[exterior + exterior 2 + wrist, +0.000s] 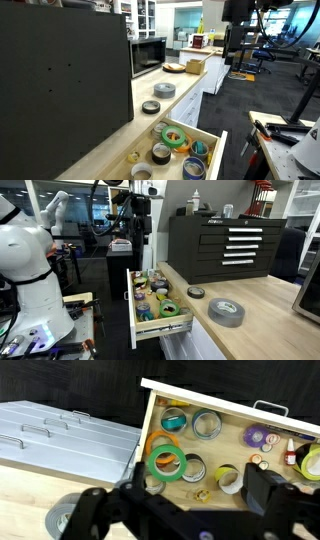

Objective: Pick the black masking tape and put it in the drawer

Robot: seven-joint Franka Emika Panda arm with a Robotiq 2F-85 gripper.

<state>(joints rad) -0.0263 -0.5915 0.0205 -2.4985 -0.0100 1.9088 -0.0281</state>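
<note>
The black masking tape [150,107] lies flat on the light-wood counter, also seen in the other exterior view [196,292], between the larger grey tape roll [226,310] and the open drawer [165,330]. The drawer [213,150] is pulled out and holds several coloured tape rolls. My gripper [140,222] hangs high above the drawer, well away from the black tape. In the wrist view the gripper [198,475] is open and empty, looking down into the drawer [220,400]. A roll at the lower left of the wrist view is mostly hidden behind the fingers.
A black tool cabinet [228,242] stands on the counter behind the tapes. A microwave [148,55] and plates sit farther along the counter. A white robot body [25,270] stands on a table beside the drawer. The grey roll [164,90] lies beyond the black tape.
</note>
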